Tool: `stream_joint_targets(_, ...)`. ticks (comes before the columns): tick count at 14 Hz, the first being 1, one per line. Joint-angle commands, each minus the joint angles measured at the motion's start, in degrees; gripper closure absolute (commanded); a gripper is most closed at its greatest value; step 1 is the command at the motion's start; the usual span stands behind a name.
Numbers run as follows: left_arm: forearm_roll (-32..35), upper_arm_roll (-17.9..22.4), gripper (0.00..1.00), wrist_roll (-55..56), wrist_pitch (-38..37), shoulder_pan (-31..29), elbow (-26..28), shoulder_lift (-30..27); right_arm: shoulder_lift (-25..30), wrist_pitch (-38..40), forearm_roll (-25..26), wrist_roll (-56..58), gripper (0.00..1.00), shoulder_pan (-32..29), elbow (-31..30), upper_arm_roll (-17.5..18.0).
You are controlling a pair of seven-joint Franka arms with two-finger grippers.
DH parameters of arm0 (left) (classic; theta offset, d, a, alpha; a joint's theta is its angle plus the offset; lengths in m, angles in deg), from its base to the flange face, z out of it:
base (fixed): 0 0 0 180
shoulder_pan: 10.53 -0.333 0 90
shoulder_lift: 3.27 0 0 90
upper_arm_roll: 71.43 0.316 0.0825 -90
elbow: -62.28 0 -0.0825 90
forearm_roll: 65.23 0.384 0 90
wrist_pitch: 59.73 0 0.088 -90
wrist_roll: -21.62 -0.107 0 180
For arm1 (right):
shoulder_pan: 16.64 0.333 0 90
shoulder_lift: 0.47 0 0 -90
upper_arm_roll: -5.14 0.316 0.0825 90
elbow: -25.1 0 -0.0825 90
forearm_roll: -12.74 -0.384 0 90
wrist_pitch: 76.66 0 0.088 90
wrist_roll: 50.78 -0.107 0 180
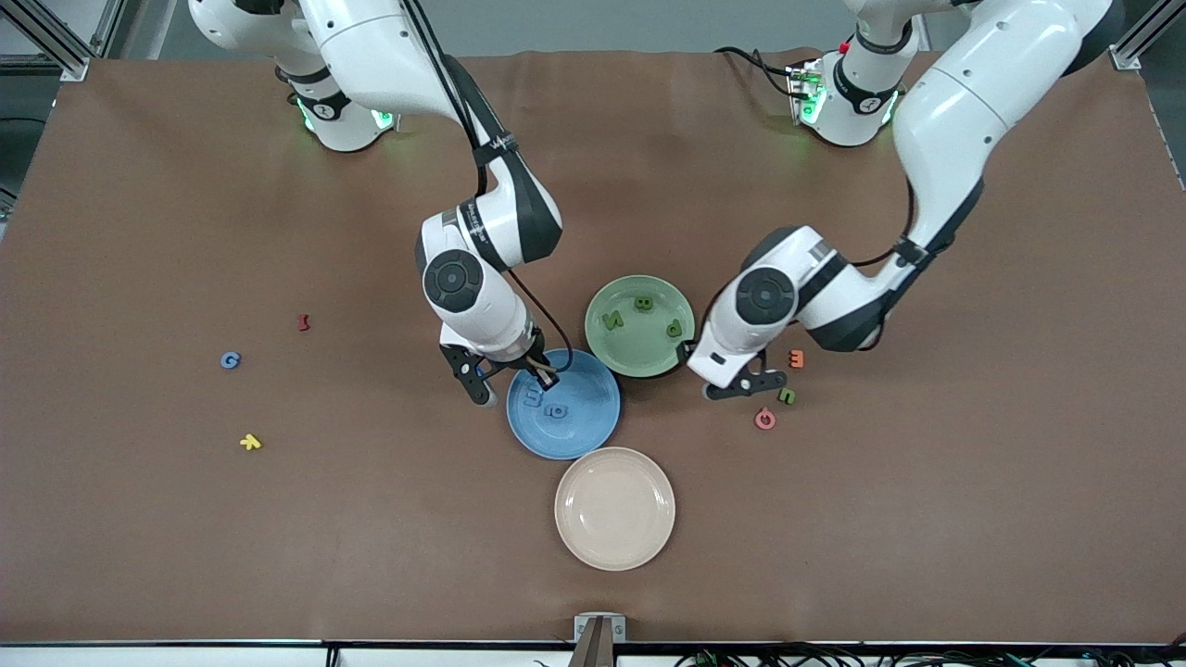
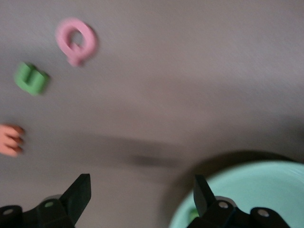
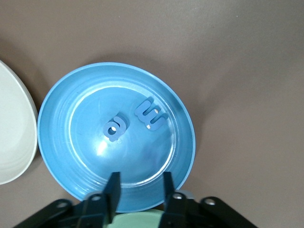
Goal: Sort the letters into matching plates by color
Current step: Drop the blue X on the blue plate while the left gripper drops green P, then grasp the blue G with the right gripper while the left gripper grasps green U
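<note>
Right gripper over blue plate rim — fingers part-open, empty. Left gripper beside green plate, wide open, empty — next: green letter nearby.

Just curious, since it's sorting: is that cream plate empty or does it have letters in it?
Empty. The cream plate shows only its bare inside in the front view; no letters lie in it.

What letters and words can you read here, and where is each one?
"G": blue letter on the table.
"Q": pink letter on the table.
"N", "B", "P": green letters in the green plate.
Label on the right arm: too small to read.
</note>
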Motion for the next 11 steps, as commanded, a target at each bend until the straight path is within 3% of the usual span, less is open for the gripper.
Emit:
stream_joint_targets(1, 2.4, -0.21, 0.05, -4.89, -0.04, -3.92, 1.24, -1.77, 0.11, 0.24, -0.7, 0.29, 0.0, -0.5, 0.75, -0.07)
stream_joint_targets(5, 4.95, -0.21, 0.05, -15.24, 0.32, -7.79, 1.06, -1.33, 1.51, 3.04, 0.01, 10.18, 0.0, -3.22, -1.7, -0.95)
stream_joint_targets(7, 5.13, -0.21, 0.05, -20.0, 1.54, -8.59, 1.15, -1.16, 3.18, 4.11, 2.01, 17.4, 0.0, -2.62, -6.17, -4.88)
stream_joint_targets(11, 5.31, 0.05, 0.04, -25.02, 6.28, -9.91, 1.5, -0.28, 7.92, 3.32, 11.33, 31.45, 0.0, -2.09, -17.07, -11.39)
